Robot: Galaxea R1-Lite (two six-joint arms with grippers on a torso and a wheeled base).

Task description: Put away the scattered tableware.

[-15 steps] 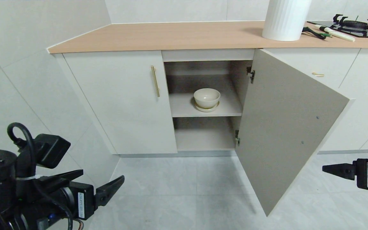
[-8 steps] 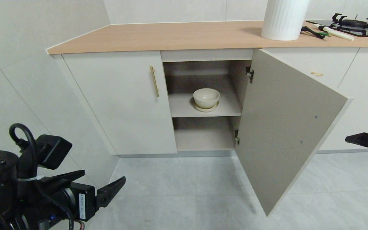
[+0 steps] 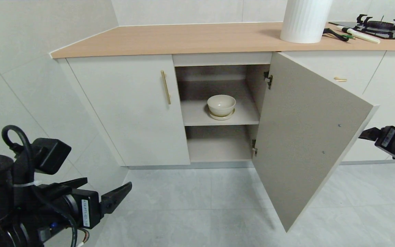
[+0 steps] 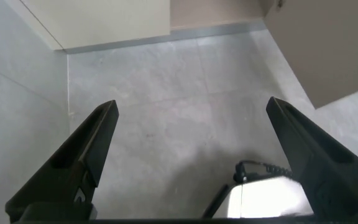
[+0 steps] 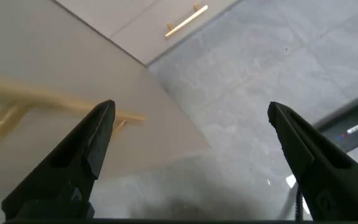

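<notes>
Open door (image 3: 307, 137) juts out front-R, shelf (image 3: 192, 115) unblocked, room L/R of bowl (image 3: 221, 104)

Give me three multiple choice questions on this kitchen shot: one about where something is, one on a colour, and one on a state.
1. Where does the bowl sit?
A. On the countertop
B. On the upper shelf of the open cabinet
C. On the floor

2. What colour is the handle on the shut door?
A. Black
B. Gold
C. Red

3. How do the jaws of the left gripper stand?
A. Shut on the bowl
B. Shut on a spoon
C. Open, with nothing held

Answers:
1. B: the bowl rests on a small plate on the upper shelf.
2. B: the bar handle is gold against the pale door.
3. C: the left wrist view shows the jaws wide apart and empty.
</notes>
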